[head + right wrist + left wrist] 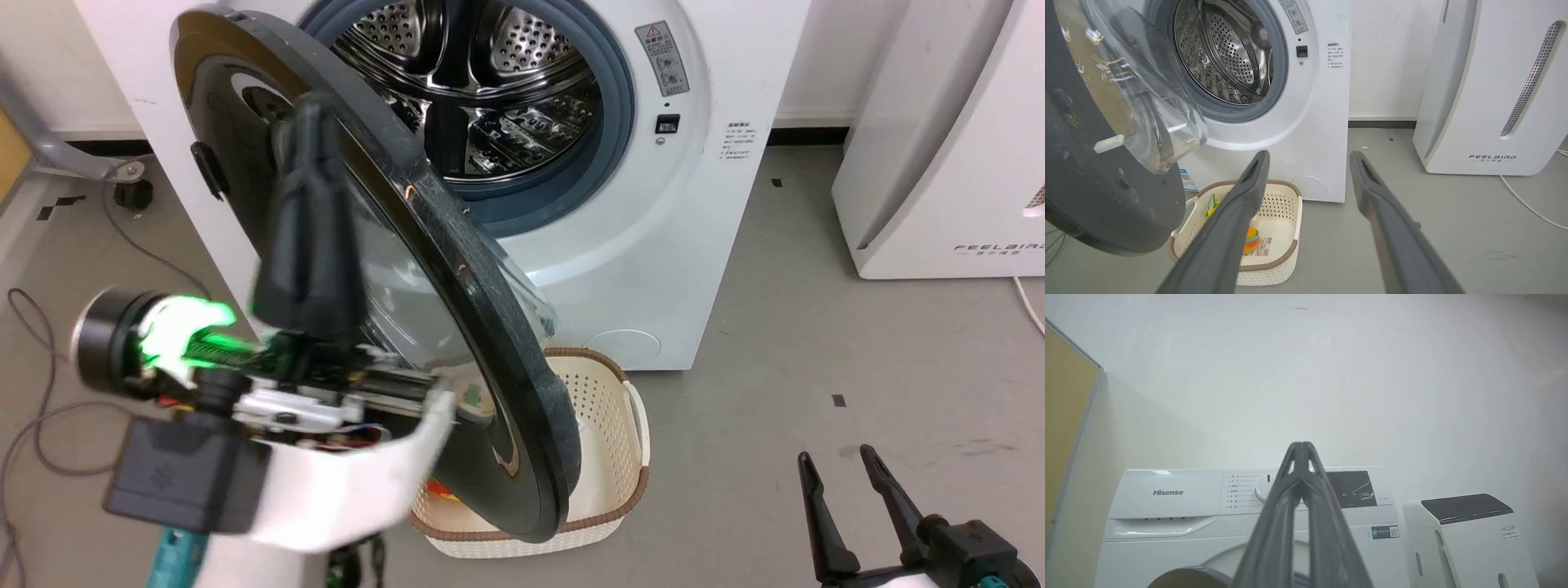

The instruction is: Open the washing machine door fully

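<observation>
Left arm [326,490] beside door [490,327], jaws together

Door [482,318] swung out across the left, basket [606,392] parked beneath it, drum mouth [506,82] unblocked, open floor [816,327] right, white appliance [939,139] bounding it.

This looks like a lab or test room set up as a laundry corner. A white Hisense washer [653,269] stands against a bare white wall [1331,375], with a white FEELBIRD appliance [939,163] beside it and a pale woven basket [608,400] in front. The floor [816,310] is plain grey and carries small black tape marks [838,399]. A white cable [1527,205] trails loose across it, and a grey metal leg [49,147] on a black caster [131,193] stands at the left. A yellow panel [1065,416] closes off that side.
</observation>
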`<state>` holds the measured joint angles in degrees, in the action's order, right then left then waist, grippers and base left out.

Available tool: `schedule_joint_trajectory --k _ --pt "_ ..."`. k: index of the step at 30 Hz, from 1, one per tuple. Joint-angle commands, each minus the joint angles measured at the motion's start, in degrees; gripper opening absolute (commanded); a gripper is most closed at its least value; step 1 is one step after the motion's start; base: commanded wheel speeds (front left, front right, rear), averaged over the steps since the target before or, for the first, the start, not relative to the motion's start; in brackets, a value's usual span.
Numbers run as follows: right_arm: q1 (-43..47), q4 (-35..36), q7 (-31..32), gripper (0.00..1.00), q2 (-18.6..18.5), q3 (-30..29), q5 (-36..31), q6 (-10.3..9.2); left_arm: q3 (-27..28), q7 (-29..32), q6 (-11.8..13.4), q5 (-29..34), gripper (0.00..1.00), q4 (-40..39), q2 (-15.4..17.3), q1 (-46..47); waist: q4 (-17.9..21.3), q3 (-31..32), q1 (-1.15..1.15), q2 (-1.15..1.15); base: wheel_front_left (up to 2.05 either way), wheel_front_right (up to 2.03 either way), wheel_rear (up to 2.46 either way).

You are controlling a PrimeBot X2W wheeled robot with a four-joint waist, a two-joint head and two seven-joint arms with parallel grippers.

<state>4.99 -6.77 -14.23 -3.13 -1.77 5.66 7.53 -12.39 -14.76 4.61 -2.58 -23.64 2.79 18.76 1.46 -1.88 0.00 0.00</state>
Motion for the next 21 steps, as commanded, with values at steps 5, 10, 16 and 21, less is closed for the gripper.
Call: schedule_joint_trajectory --k 5,10,16,21 --pt "-0.9 -0.6 -0.4 1.0 0.2 0.1 0.9 -0.04 -8.6 -0.2 -1.0 -1.7 0.0 0.3 0.1 2.7 0.4 -0.1 0.0 0.0 0.0 0.0 0.0" --pt "-0.8 -1.2 -0.3 1.0 0.2 0.1 1.2 -0.04 -17.9 -0.2 -2.2 -4.7 0.0 5.6 0.1 1.2 0.7 0.0 0.0 0.0 0.0 0.0 0.0" --pt "-0.5 -1.8 -0.2 1.0 0.2 0.2 1.8 -0.04 -25.5 4.4 -3.0 -7.8 0.0 12.5 0.1 -1.6 0.5 -0.1 0.0 0.0 0.0 0.0 0.0" --pt "-0.6 -2.4 -0.1 1.0 0.2 0.8 2.4 -0.04 -28.6 9.7 -2.7 -9.6 0.0 17.8 0.1 -5.0 0.4 -0.3 0.0 0.0 0.0 0.0 0.0"
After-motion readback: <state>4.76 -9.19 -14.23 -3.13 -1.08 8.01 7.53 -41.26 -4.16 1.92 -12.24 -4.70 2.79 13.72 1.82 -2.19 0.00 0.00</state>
